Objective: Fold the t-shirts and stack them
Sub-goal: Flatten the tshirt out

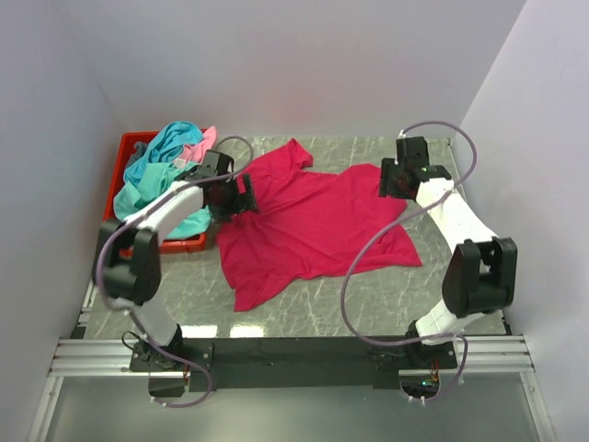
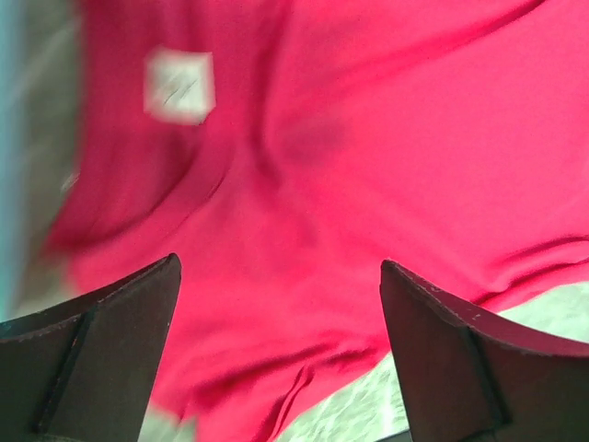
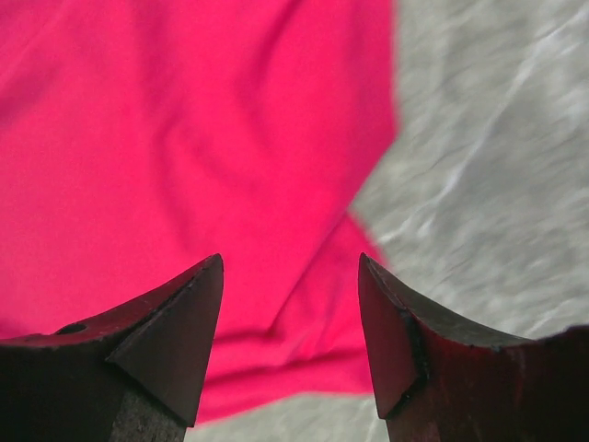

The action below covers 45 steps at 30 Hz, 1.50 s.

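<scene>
Your left hand [image 1: 241,195] hangs with its jaws spread wide and nothing between them, just above the left side of the magenta-red t-shirt [image 1: 313,221]. Your right hand [image 1: 391,180] also stands parted and empty, over the shirt's right side, toward the far edge of the tabletop [image 1: 368,295].

The shirt lies spread out, rumpled but in one layer, across the middle of the tabletop. Its white neck label [image 2: 179,85] shows in the left wrist view, so you can take the collar end to be under the left hand. The opposite end reaches toward the right edge. Judged from that, the long axis runs left to right, with one sleeve pointing to the far edge and the other to the near edge.

In the right wrist view the cloth's border sits directly below the fingertips, with bare tabletop just beside it on the right. Each hand is therefore nearer to its own end of the shirt, and the cloth lies below and slightly inward from both.

The teal t-shirt [image 1: 156,170] and the light pink t-shirt [image 1: 198,145] are bunched together in the red bin [image 1: 129,147] at the far left corner, close behind the left arm and not yet laid out.

For a fold along the axis, you probably need both hands down on the near border together.
</scene>
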Tool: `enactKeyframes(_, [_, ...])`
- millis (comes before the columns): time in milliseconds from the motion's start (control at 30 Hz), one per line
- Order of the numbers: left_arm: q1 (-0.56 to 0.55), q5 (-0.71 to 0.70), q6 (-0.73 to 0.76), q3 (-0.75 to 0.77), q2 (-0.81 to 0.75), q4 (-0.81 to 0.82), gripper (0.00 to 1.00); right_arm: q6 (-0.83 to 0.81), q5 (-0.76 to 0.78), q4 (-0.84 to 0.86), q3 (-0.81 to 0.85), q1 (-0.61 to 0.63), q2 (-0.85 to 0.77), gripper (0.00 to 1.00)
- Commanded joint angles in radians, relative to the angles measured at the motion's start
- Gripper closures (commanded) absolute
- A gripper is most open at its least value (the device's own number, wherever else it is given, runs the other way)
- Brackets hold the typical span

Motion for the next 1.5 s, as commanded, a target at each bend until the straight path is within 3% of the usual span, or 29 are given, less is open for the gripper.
enactKeyframes(0, [-0.057, -0.232, 0.031, -0.07, -0.185, -0.145, 0.06, 0.086, -0.095, 0.018, -0.075, 0.021, -0.095, 0.33])
enactKeyframes(200, [-0.157, -0.258, -0.105, -0.222, -0.337, -0.3, 0.1, 0.1, -0.132, 0.003, -0.124, 0.032, -0.126, 0.34])
enactKeyframes(500, [-0.188, -0.15, -0.271, -0.475, -0.549, -0.287, 0.21, 0.13, -0.208, 0.021, -0.194, 0.033, -0.16, 0.35])
enactKeyframes(1000, [-0.396, -0.225, -0.39, -0.54, -0.483, -0.291, 0.3, 0.167, -0.236, 0.057, -0.283, 0.044, -0.232, 0.36])
enactKeyframes(1233, [-0.43, -0.279, -0.409, -0.538, -0.417, -0.291, 0.39, 0.17, -0.242, 0.072, -0.32, 0.046, -0.255, 0.36])
enactKeyframes(1467, [-0.436, -0.304, -0.391, -0.528, -0.342, -0.26, 0.41, 0.17, -0.247, 0.081, -0.34, 0.044, -0.265, 0.36])
